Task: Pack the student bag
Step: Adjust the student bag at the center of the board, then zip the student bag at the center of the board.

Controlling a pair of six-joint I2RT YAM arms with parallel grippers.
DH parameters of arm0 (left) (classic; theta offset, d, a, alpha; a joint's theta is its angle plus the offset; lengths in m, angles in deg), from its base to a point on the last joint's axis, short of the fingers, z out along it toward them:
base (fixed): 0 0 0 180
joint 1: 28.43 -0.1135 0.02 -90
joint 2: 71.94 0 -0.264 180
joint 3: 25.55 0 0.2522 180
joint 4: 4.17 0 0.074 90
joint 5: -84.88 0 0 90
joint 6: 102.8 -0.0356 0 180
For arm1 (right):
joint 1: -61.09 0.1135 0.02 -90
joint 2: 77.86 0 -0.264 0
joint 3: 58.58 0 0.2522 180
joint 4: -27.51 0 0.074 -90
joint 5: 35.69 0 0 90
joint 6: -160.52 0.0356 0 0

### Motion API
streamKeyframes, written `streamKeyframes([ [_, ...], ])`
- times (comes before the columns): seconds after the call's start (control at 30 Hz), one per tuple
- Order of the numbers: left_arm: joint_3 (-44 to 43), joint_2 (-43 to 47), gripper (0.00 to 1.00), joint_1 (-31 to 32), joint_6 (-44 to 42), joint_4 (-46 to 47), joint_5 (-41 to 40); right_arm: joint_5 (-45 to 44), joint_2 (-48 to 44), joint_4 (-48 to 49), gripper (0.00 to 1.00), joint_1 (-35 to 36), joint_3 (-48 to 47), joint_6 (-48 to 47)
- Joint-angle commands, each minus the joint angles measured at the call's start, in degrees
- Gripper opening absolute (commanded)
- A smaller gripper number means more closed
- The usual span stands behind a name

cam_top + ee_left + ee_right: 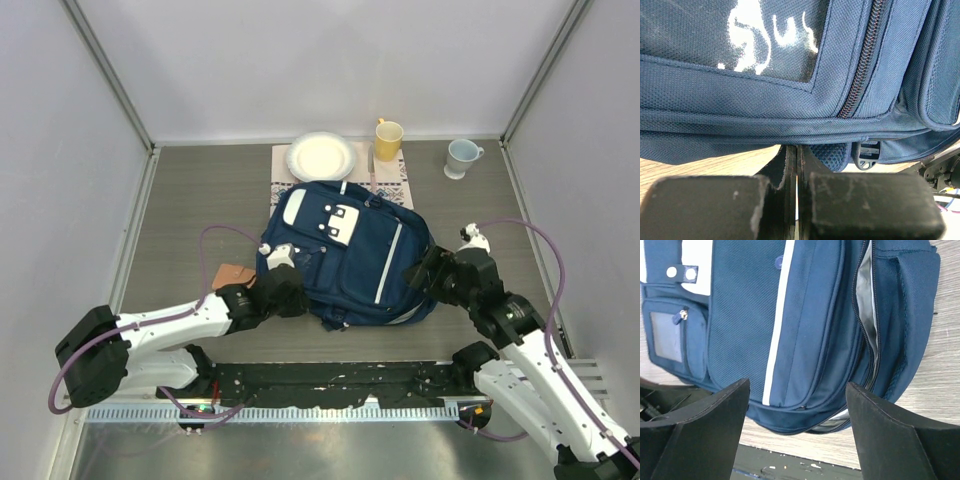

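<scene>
The student bag point(345, 250), navy blue with thin white stripes and a white buckled patch, lies flat in the middle of the table. My left gripper point(288, 292) is at its lower left edge. In the left wrist view that gripper point(798, 159) is shut, pads pressed together with nothing seen between them, and its tips reach under the bag's seam point(790, 125). My right gripper point(420, 272) stands open at the bag's right side. In the right wrist view its fingers point(715, 425) straddle the bag's lower corner point(800, 410) without touching it. A part-open zipper shows pale grey lining point(867, 305).
Behind the bag a white plate point(322, 157) sits on a patterned cloth point(395, 172), with a yellow mug point(388, 139) beside it and a pale blue mug point(461, 157) further right. A small brown item point(235, 273) lies left of the bag. A black rail point(340, 380) runs along the near edge.
</scene>
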Motion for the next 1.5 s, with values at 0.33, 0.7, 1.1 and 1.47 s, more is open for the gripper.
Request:
streamKeyframes([
  [0.33, -2.7, 2.5, 0.0, 0.2, -0.2, 4.0, -2.8, -1.5, -0.8, -5.1, 0.84, 2.3, -5.6, -3.9],
  [0.7, -5.1, -0.2, 0.0, 0.2, -0.7, 4.1, -3.1, -35.4, 12.3, -5.6, 0.87, 32.7, -11.3, 7.9],
  [1.1, -6.2, -1.6, 0.0, 0.2, -1.0, 4.9, -1.5, -65.0, 34.1, -27.1, 1.0, 66.3, -23.5, 40.5],
  [1.47, -7.1, -1.5, 0.0, 0.2, -1.6, 4.8, -0.2, -72.6, 38.2, -39.8, 1.0, 72.8, -20.0, 64.7],
])
